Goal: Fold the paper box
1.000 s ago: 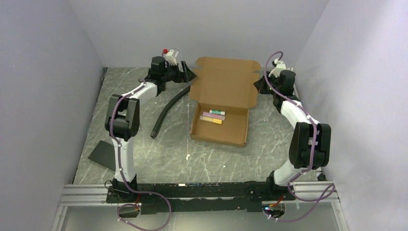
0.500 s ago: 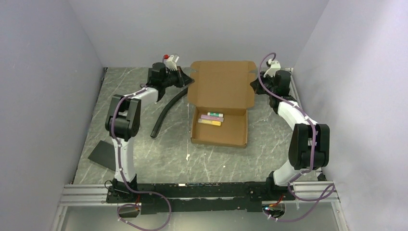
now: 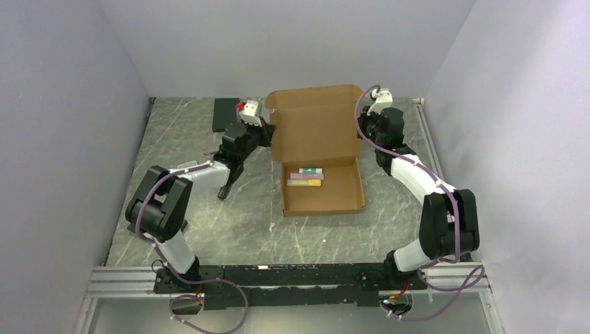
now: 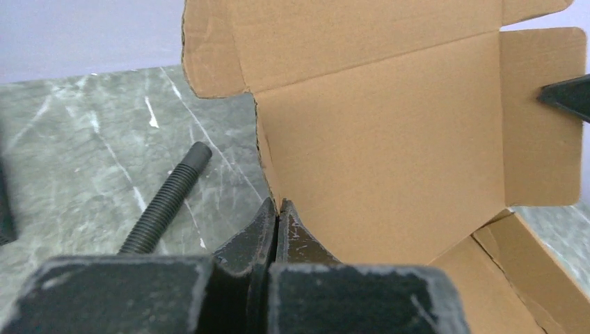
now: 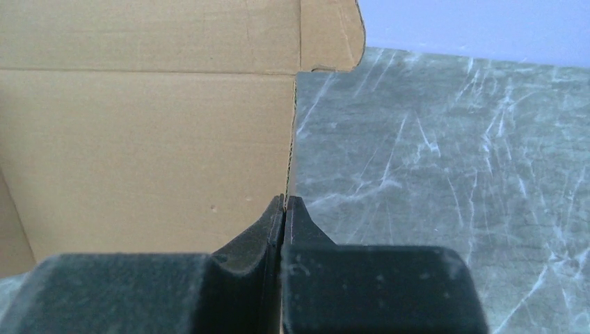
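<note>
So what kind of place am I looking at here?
Likely a robot lab test cell: left arm and right arm bolted to a rail, plain walls enclosing a marbled table with a paper box.

High rear overview, two close wrist views (shared: the paper box [image 3: 316, 132])

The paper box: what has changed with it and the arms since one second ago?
The left claw and right claw, each shut on a side edge of the lid of the paper box, drew toward the arm bases and tipped the lid more upright; the tray slid slightly nearer. The markers in the tray moved with it; the black hose stayed.
</note>
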Tool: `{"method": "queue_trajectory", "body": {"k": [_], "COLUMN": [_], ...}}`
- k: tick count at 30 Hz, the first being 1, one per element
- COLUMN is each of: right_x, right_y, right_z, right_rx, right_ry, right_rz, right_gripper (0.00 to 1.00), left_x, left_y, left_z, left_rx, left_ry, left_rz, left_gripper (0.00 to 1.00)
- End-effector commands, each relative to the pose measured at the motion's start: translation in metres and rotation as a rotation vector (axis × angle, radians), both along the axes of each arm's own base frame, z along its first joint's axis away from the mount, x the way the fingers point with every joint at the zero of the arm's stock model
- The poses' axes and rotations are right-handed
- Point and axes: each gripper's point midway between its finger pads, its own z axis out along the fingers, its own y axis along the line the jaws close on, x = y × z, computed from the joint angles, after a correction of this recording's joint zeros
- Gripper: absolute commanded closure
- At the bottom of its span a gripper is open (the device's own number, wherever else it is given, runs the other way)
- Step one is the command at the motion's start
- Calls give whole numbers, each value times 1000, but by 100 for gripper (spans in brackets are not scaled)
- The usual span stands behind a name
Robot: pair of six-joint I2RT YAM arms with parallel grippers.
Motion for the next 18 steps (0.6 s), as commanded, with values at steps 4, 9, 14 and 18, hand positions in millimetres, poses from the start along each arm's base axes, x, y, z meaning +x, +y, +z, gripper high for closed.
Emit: {"method": "queue_trajectory", "body": {"k": [4, 9, 14, 18], "right_x": [-9, -19, -28, -31], "right_y": [13, 17, 14, 15], "right_z": [54, 53, 62, 80], "right_rx": [32, 72, 83, 106], "right_ry": [-223, -243, -329, -440], "right_rz": [-87, -89, -86, -74], "right_gripper": [100, 100, 100, 100], "left_x": [-16, -25, -29, -24], "left_y": [-3, -5, -5, -7], "left_z": [42, 47, 62, 81], "left_rx": [75, 104, 112, 137], "left_ry": [-175, -195, -276, -388], "left_rz": [234, 380, 466, 512], "left_gripper": [100, 100, 100, 100]}}
